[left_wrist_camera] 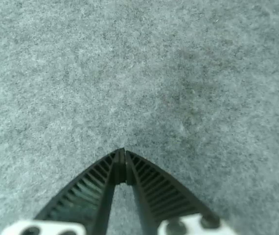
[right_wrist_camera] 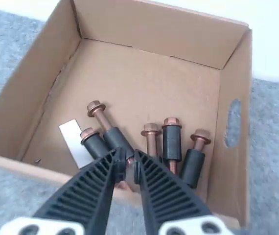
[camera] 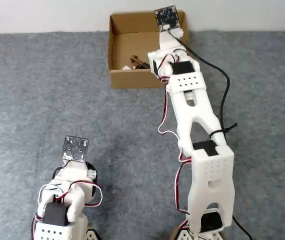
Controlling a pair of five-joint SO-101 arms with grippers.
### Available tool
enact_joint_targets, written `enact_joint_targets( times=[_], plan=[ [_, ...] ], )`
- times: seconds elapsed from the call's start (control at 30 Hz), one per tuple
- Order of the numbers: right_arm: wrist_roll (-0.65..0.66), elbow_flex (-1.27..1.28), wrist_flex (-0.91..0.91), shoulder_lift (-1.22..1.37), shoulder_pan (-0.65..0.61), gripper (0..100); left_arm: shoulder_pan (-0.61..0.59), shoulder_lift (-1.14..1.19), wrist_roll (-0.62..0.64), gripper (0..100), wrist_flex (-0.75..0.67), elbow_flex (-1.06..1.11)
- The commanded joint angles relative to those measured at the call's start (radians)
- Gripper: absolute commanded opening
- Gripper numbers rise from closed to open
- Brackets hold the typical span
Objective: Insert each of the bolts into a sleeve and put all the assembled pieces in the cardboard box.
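Five assembled bolts (right_wrist_camera: 172,142) lie in the cardboard box (right_wrist_camera: 149,29), and your right hand (right_wrist_camera: 130,157) is shut on nothing just above them. If you lift now, you'll bring none of them out over the wall. Your left hand (left_wrist_camera: 125,160) hangs clenched and empty over the table (left_wrist_camera: 178,73).

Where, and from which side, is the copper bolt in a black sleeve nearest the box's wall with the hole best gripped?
Probably on the black sleeve, from above, pinched across its width: it is thicker than the copper flanged head, and the brown cardboard box's wall stands close beside it.
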Motion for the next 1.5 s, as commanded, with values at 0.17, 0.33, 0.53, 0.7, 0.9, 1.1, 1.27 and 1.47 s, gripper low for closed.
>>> enact_joint_targets(
  times=[0.17,0.33,0.53,0.7,0.9,1.1,1.27,1.47],
  plan=[
    [0.005,-0.043,0.219,-0.206,0.019,0.8,-0.006,-0.008,-0.005,0,0.005,-0.004],
    [0.003,-0.041,0.412,-0.306,0.021,0.8,-0.006,-0.008,-0.005,0,0.005,-0.004],
    [0.003,-0.037,0.611,-0.426,0.041,0.8,-0.006,-0.008,-0.005,0,0.005,-0.004],
    [-0.046,-0.037,0.771,-0.515,0.111,0.8,-0.006,-0.008,-0.005,0,0.005,-0.004],
    [-0.155,-0.037,1.001,-0.593,0.211,0.8,-0.006,-0.008,-0.005,0,0.005,-0.004],
    [-0.195,0.026,1.024,-0.69,0.302,0.8,-0.006,-0.008,-0.005,0,0.005,-0.004],
    [-0.189,0.362,1.01,-0.935,0.298,0.8,-0.006,-0.008,-0.005,0,0.005,-0.004],
    [-0.186,0.822,0.782,-1.296,0.3,0.8,-0.006,-0.008,-0.005,0,0.005,-0.004]
  ],
)
